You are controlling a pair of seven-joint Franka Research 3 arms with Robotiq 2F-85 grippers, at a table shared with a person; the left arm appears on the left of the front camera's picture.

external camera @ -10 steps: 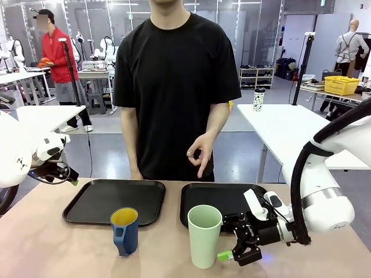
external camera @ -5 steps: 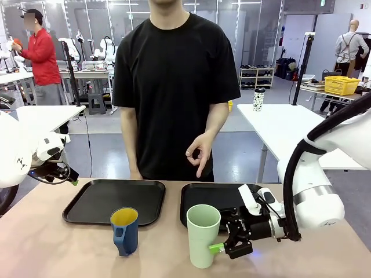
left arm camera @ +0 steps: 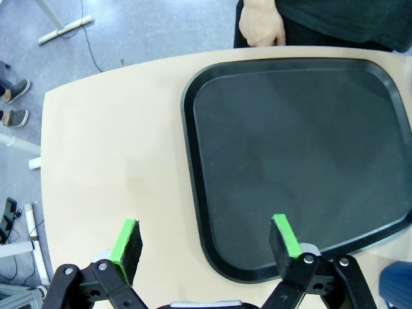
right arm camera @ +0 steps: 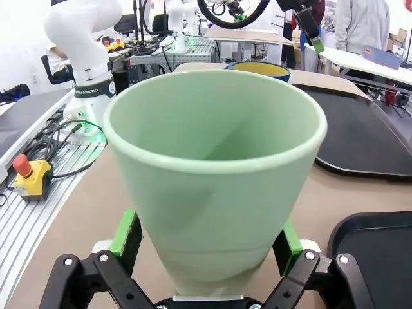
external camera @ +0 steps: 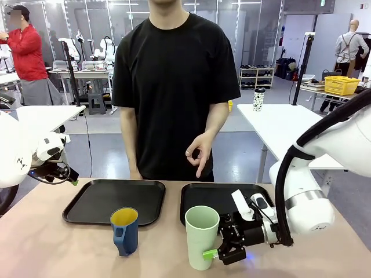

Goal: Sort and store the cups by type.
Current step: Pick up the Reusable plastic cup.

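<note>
As it stands on the table (external camera: 52,249) just near of the right tray (external camera: 194,200), the mint tumbler (external camera: 202,234) sits upright between the right gripper's (right arm camera: 207,239) spread pads. Blue mug (external camera: 124,230) is left, well clear. Left gripper (left arm camera: 205,225), also spread, is over the left tray's (left arm camera: 309,161) edge.

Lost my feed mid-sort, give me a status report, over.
Right gripper open, fingers straddling the mint tumbler, not yet closed. Left gripper open, over the left tray edge. Blue mug standing apart on the table, nothing blocking.

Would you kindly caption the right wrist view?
Open right tool straddling the upright mint-green tumbler, blue mug behind.
</note>
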